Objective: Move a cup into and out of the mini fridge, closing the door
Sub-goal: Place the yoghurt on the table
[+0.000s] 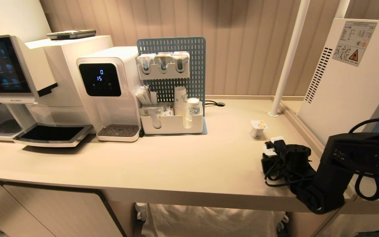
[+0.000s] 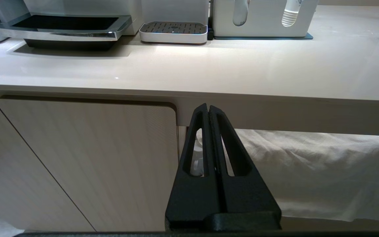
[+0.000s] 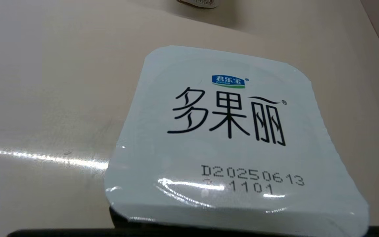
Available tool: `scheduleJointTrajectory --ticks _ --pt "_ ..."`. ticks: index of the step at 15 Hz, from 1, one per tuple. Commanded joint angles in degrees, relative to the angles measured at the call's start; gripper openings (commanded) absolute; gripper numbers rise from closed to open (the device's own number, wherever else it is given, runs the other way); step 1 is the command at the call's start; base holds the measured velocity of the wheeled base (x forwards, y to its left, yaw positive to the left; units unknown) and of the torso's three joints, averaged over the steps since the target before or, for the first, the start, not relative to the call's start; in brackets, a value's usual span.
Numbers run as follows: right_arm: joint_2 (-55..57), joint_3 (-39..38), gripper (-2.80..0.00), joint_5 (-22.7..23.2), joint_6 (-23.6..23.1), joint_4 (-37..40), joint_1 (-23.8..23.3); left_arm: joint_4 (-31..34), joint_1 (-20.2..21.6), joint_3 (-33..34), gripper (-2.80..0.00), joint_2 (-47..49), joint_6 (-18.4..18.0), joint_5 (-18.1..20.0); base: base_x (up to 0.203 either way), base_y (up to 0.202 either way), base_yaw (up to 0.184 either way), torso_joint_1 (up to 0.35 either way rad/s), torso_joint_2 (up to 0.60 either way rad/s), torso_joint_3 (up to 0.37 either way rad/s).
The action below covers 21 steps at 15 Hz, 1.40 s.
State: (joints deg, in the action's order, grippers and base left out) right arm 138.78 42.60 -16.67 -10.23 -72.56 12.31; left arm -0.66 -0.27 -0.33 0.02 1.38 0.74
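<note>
A sealed white cup (image 3: pixel 235 141) is gripped in the right gripper (image 1: pixel 272 147) above the worktop (image 1: pixel 176 158) near its right edge, beside the mini fridge (image 1: pixel 347 82). A second cup (image 1: pixel 258 128) stands just beyond. The left gripper (image 2: pixel 208 113) is pressed closed, empty, below the front edge.

Two small white sealed yogurt cups on the beige countertop: one w/ orange-printed lid (image 1: pixel 259 128), standing alone, a second w/ pale foil lid (image 3: pixel 232 141) seen close up in right wrist view. Three white drink machines (image 1: pixel 107 89) at left. One blue pegboard organizer (image 1: pixel 183 69) w/ three white dispensers. One white boxy mini fridge (image 1: pixel 350 82), far right.
</note>
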Motion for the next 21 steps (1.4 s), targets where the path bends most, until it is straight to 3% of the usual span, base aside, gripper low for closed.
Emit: scheduleJointTrajectory --ticks 1,2,11,21 --pt "-0.26 2.32 -2.8 -0.55 -0.14 1.79 0.08 -0.04 -0.08 -0.02 -2.8 -0.02 0.03 0.04 0.0 0.0 0.0 0.0 0.0 0.0" --pt "-0.09 2.66 0.0 -0.64 -0.12 1.99 0.08 -0.04 -0.02 -0.02 -2.8 -0.02 0.03 0.05 0.0 0.0 0.0 0.0 0.0 0.0" --pt "-7.1 -2.3 0.0 -0.33 0.84 1.4 0.08 -0.04 -0.03 -0.02 -2.8 -0.02 0.03 0.02 0.0 0.0 0.0 0.0 0.0 0.0" --pt "-28.81 -26.76 0.0 3.43 5.99 1.39 1.01 -0.04 0.0 -0.02 -2.8 -0.02 0.03 0.02 0.0 0.0 0.0 0.0 0.0 0.0"
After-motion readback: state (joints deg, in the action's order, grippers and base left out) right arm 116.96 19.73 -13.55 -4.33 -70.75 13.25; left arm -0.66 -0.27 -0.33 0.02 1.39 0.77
